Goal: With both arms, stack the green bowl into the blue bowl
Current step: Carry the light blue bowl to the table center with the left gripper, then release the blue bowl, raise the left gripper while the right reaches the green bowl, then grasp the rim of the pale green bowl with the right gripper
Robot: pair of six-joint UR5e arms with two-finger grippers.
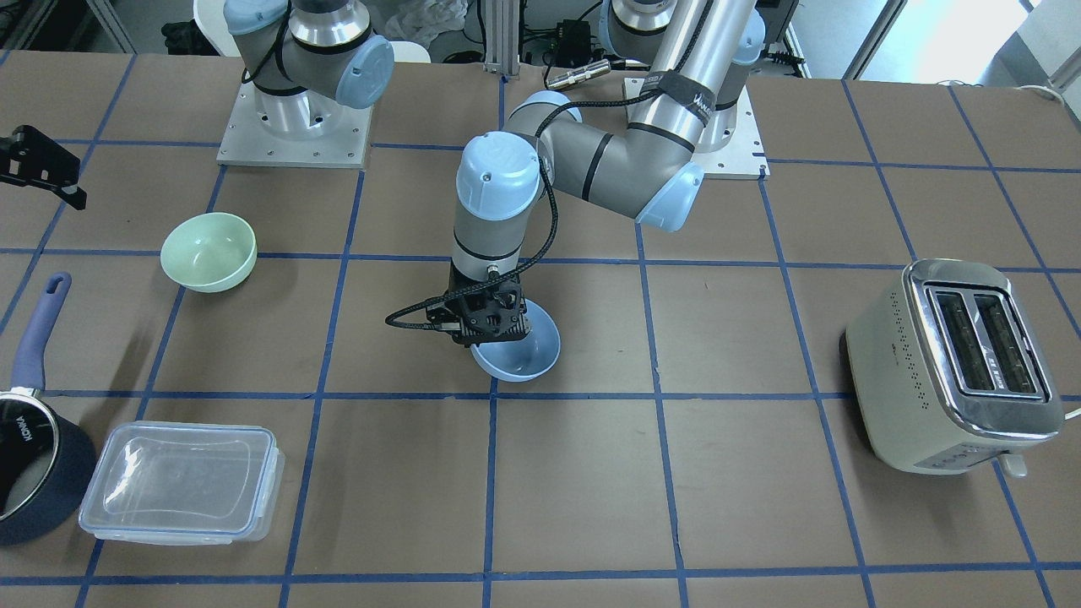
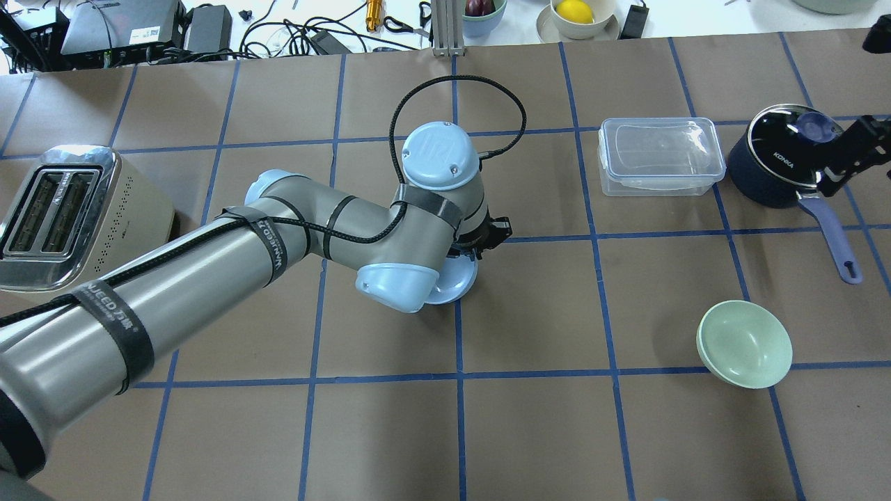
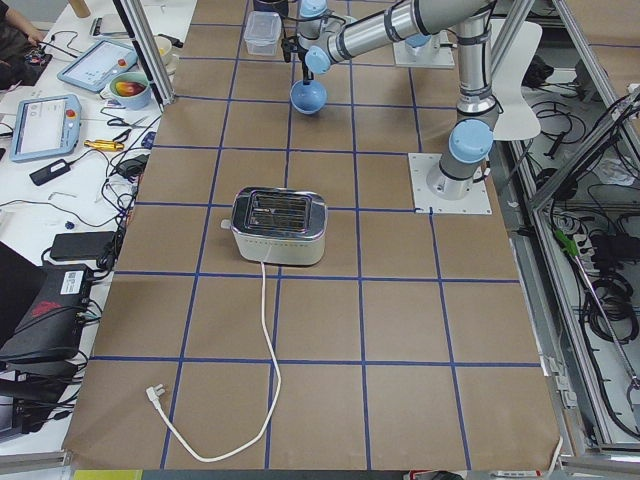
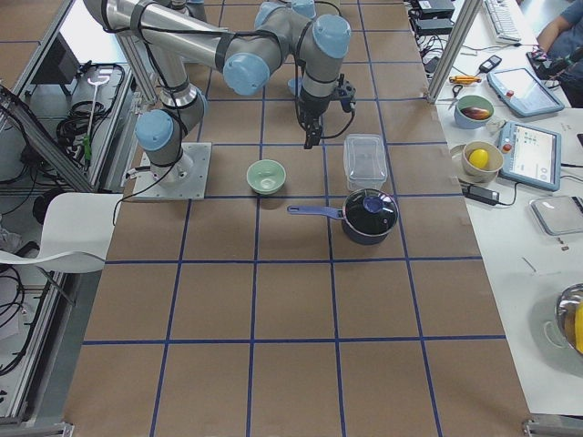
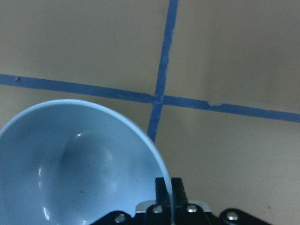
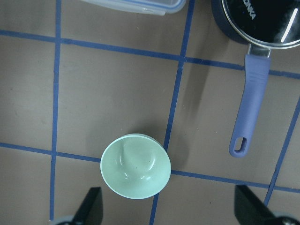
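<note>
The blue bowl (image 1: 525, 355) is near the middle of the table (image 1: 574, 490), tilted, its rim pinched between the fingers (image 5: 161, 190) of the left gripper (image 5: 168, 186), which is clamped on it. The green bowl (image 1: 209, 251) sits upright on the table well apart from it, toward the robot's right, beside a crossing of tape lines.

The table is covered in brown paper marked into squares with blue tape. Also on it are a toaster (image 1: 954, 363) at the robot's left end, and a clear lidded box (image 1: 181, 481) and a dark pan (image 1: 25, 473) near the green bowl. Benches with cables and tablets run along the far side.

From overhead, the left arm's wrist covers most of the blue bowl, so only a crescent of it shows. No view makes clear whether its base touches the paper. The front view cuts off the pan at the edge.

The right gripper (image 6: 171, 206) hangs above the table with its fingers (image 6: 91, 206) spread wide and nothing in them. In its wrist view the green bowl lies below, between the two fingers and a little ahead of them, touching neither.
</note>
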